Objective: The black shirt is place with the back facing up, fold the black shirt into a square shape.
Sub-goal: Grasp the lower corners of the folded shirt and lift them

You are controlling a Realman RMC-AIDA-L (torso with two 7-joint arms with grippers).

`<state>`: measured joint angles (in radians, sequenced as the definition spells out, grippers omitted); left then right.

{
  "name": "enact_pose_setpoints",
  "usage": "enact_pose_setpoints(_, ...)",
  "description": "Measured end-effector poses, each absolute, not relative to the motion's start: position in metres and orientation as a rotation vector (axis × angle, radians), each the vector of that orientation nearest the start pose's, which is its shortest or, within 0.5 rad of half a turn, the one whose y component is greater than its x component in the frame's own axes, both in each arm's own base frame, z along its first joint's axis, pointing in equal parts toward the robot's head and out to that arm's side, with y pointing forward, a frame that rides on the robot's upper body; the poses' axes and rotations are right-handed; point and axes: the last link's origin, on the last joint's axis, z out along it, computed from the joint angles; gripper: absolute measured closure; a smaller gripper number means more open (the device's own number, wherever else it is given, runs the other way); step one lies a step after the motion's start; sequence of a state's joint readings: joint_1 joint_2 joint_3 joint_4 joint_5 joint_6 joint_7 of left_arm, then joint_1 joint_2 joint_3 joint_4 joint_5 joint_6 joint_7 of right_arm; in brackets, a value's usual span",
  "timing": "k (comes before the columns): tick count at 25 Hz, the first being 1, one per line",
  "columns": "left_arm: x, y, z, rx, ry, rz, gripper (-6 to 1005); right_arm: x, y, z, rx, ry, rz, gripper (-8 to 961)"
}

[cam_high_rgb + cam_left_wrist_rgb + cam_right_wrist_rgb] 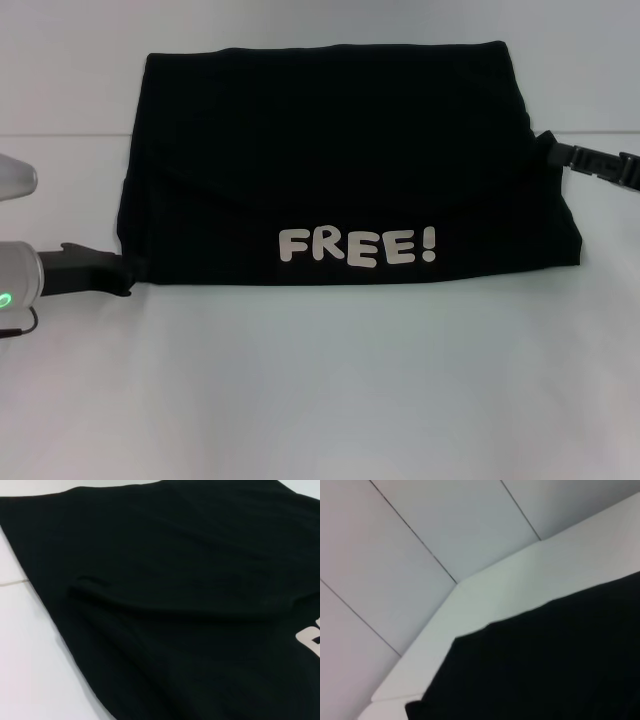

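1. Black shirt lies folded on the white desk, in the middle and far part of it, as a wide block that is narrower at its far edge and wider at its near edge.
2. White letters "FREE!" are on the top layer, close to the near edge of the shirt and a little to the right of its middle.
3. One diagonal fold line crosses the left half of the shirt. In the left wrist view the shirt fills almost all the picture, with a soft ridge of cloth and a small part of the white print at one edge.
4. Left gripper is low at the near left corner of the shirt and touches the cloth there. I cannot tell if its jaws are grasping the cloth.
5. Right gripper is at the right edge of the shirt, toward the far side, above the cloth. Its jaws also I cannot tell.
6. Right wrist view shows the shirt on the desk, with pale wall panels behind.
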<state>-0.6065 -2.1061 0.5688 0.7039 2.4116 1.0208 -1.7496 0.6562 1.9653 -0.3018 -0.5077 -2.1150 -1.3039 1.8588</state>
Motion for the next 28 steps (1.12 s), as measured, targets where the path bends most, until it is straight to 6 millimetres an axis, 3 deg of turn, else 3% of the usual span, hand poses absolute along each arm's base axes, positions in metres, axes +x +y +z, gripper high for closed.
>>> enact_pose_setpoints(4, -0.323, 0.383, 0.02, -2.261, -1.014, -0.143, 997, 0.305, 0.393, 0.065, -2.137, 1.351, 0.758, 263)
enact_pose_setpoints(6, -0.322, 0.382, 0.023, -2.272, -1.011, -0.147, 997, 0.312, 0.393, 0.065, -2.145, 1.4, 0.634, 263)
enact_pose_setpoints(12, -0.324, 0.38, 0.027, -2.283, -1.009, -0.124, 997, 0.323, 0.395, 0.063, -2.114, 1.426, 0.514, 264)
enact_pose_setpoints(28, -0.324, 0.383, 0.031, -2.267, -1.006, -0.105, 996, 0.325, 0.397, 0.052, -2.1, 1.434, 0.466, 266)
